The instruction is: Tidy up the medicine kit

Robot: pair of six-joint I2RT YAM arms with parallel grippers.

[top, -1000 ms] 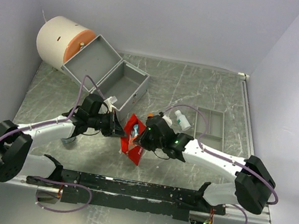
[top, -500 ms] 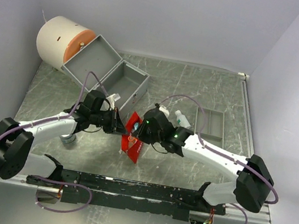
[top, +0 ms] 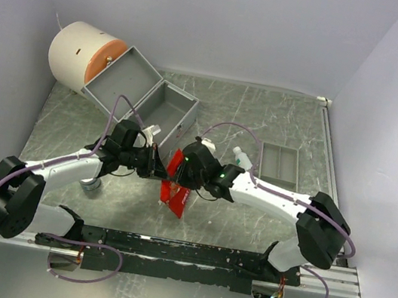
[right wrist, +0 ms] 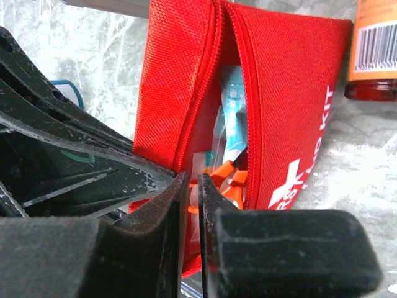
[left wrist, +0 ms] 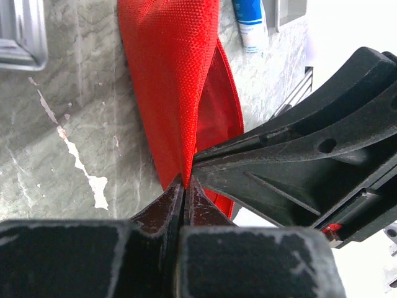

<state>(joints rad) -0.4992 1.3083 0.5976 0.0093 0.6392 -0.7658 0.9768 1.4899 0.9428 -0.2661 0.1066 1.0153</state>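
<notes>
The red first-aid pouch (top: 176, 193) is held up in front of the open grey metal case (top: 180, 127). My left gripper (top: 157, 169) (left wrist: 184, 181) is shut on the edge of the pouch's (left wrist: 177, 74) left flap. My right gripper (top: 178, 170) (right wrist: 193, 177) sits at the unzipped mouth of the pouch (right wrist: 279, 81), jaws nearly together on a thin clear sachet. Inside the pouch I see a teal sachet (right wrist: 232, 118) and orange handles (right wrist: 231, 177). The two grippers almost touch.
A big white drum with an orange face (top: 77, 56) stands at the back left. A shallow grey divided tray (top: 280, 166) and a small white bottle (top: 242, 158) lie to the right. An orange bottle with a barcode (right wrist: 375, 43) is beside the pouch, and a blue-and-white tube (left wrist: 250, 25) beyond it.
My right gripper has moved left, up to the pouch's mouth and the left gripper. The left gripper has kept its hold on the flap.
</notes>
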